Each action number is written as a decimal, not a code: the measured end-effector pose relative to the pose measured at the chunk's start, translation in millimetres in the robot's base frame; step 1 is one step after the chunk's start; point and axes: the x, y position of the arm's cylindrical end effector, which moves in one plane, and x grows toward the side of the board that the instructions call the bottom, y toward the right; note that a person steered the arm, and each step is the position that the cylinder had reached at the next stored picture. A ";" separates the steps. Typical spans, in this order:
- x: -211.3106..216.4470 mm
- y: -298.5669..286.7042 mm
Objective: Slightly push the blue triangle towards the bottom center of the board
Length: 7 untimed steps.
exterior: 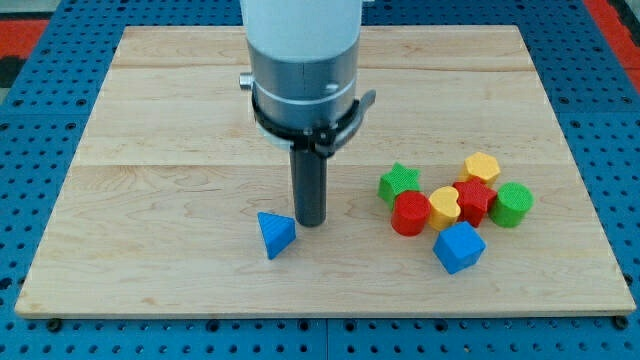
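Just at the upper right of the blue triangle (275, 233) stands my tip (310, 222), the lower end of the dark rod that is the end effector of this arm. It has no jaws that open or close, and it holds nothing; it only stands on the surface (150, 150). The tip is very near the triangle, but I cannot tell if it touches it or if a thin gap stays between them.

The blue triangle lies in the lower part of the surface, a little to the view's left of the middle, and it is well apart from all other blocks.

Nearest to the view's bottom in the group at the view's right is a blue block (459, 247) with many flat sides. Just above it are a red cylinder (410, 213) and a yellow heart (444, 208), which touch each other. Beside the heart sits a red star (473, 201), and a green cylinder (512, 204) stands at the view's right end of the group. Farther up are a green star (399, 182) and a yellow block (482, 167).

Above the rod rises the grey and white body of the arm (303, 60).
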 end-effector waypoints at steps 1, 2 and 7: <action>-2.0 -48.3; 4.4 -39.0; 23.2 -18.4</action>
